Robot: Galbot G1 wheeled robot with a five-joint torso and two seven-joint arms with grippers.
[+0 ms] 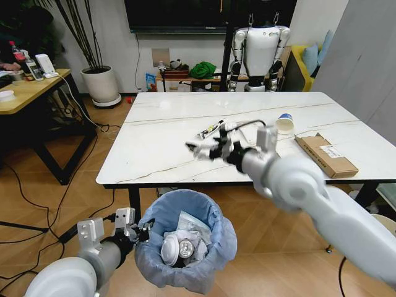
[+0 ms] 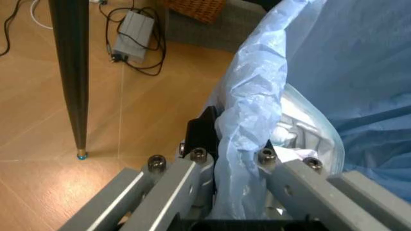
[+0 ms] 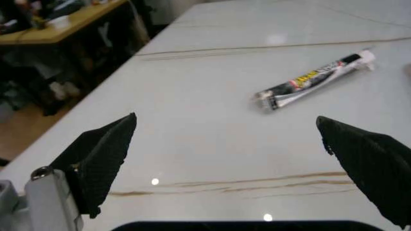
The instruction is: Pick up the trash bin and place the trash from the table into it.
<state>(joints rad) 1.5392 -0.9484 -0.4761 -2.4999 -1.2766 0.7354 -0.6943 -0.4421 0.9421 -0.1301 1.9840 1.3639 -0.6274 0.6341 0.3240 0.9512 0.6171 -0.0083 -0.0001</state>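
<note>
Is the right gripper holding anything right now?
No, the right gripper has its fingers spread open over the bare table, short of the tube.

From where I stand, the right gripper (image 1: pixel 199 150) over the table (image 1: pixel 161 133) is smeared by blur in the head view, and the arm behind it covers part of the marble top between the tube (image 1: pixel 210 129) and the cardboard box (image 1: pixel 326 154). The left gripper (image 1: pixel 143 231) is closed on the blue liner at the trash bin (image 1: pixel 207 263) rim, and its dark fingertips show. The bin sits just above the bottom edge.
</note>
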